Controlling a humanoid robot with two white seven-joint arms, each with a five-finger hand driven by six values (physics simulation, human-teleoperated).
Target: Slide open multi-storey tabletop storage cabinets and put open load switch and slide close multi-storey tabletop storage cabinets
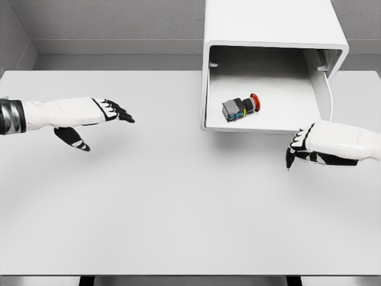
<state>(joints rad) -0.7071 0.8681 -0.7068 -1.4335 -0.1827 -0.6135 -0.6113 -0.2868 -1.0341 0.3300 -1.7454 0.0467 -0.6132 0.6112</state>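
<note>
Fingers of left hand: black-tipped, extended and loosely spread, thumb hanging below the palm, holding nothing; hand hovering over left part of the worktop, white forearm entering from left edge. Fingers of right hand: black-tipped, curled downward, gripping nothing visible; hand placed just in front of the drawer's lower right corner, contact with the drawer not clear; white forearm entering from right edge. White multi-storey tabletop storage cabinet: standing at rear of the worktop, right of centre, rounded top shell seen from above. White pulled-out drawer: slid open toward the viewer, shallow tray with pale floor and raised walls, interior exposed. Small load switch with grey block body and red round button head: lying on its side on drawer floor, roughly mid-tray, red head pointing right, touches of blue and yellow on the body, apart from both hands. Large flat light-grey worktop: carrying the cabinet, both hands above it. Grey wall behind.
</note>
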